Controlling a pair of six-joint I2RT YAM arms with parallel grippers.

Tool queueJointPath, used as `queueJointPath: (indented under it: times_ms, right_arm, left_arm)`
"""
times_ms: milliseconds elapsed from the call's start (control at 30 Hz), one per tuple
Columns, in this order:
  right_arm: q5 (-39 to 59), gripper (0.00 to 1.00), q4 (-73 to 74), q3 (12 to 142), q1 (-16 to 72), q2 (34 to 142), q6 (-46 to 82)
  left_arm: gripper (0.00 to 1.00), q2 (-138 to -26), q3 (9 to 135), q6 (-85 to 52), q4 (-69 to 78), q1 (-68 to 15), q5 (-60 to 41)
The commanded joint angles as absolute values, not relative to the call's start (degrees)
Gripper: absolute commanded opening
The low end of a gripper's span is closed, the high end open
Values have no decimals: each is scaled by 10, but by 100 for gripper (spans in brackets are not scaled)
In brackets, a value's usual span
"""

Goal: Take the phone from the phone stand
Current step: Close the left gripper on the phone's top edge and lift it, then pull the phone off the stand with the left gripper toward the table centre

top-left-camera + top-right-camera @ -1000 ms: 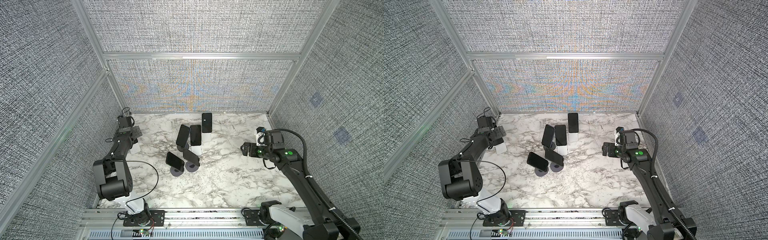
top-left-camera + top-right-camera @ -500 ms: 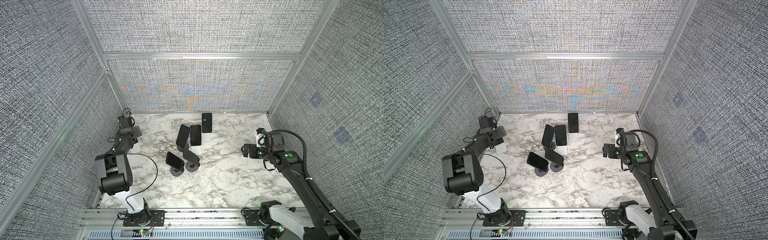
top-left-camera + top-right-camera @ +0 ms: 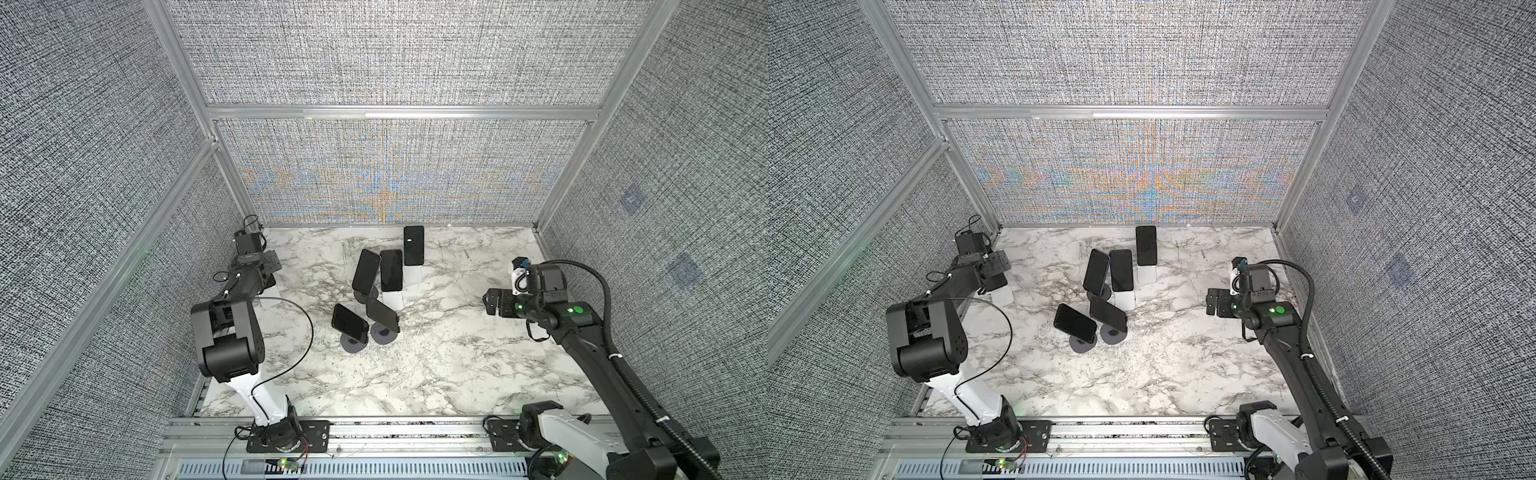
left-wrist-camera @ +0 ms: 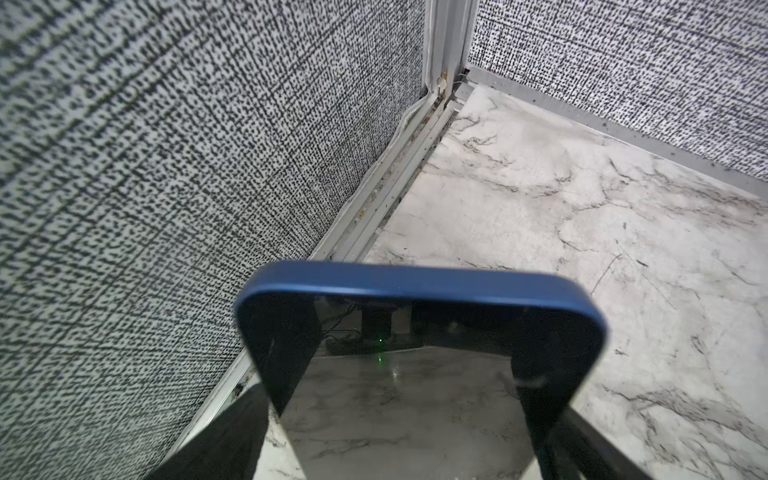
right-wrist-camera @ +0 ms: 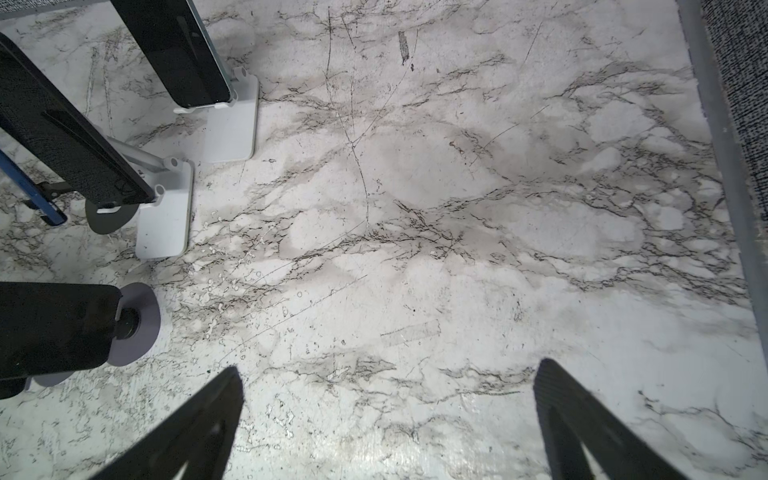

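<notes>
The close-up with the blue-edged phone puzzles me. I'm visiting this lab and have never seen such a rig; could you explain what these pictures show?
Two robot arms work at a marble table inside a walled booth. Both top views look down from two overhead cameras; the two close-ups come from a camera on each arm's wrist. In the middle, five phones lean on small stands. The left hand has its fingers on either side of a sixth, blue-edged phone near the far left corner; whether they press on it I cannot tell. The right hand is open over bare marble, holding nothing.
</notes>
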State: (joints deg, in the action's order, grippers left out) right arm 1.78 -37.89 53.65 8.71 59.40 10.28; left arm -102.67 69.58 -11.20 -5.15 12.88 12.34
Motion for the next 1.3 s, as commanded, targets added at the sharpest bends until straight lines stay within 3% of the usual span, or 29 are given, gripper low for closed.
queueJointPath:
  times_ms: [0, 267, 767, 1267]
  right_arm:
    - [9, 99, -364, 534, 88, 594, 97]
    - [15, 99, -358, 529, 88, 596, 98]
    - [15, 99, -350, 529, 88, 600, 101]
    - [12, 99, -355, 526, 88, 590, 97]
  left_arm:
    - [95, -1033, 703, -107, -39, 131, 116]
    - [93, -1053, 719, -109, -47, 134, 118]
    - [79, -1050, 729, -110, -68, 137, 120]
    - [76, -996, 727, -132, -120, 136, 120]
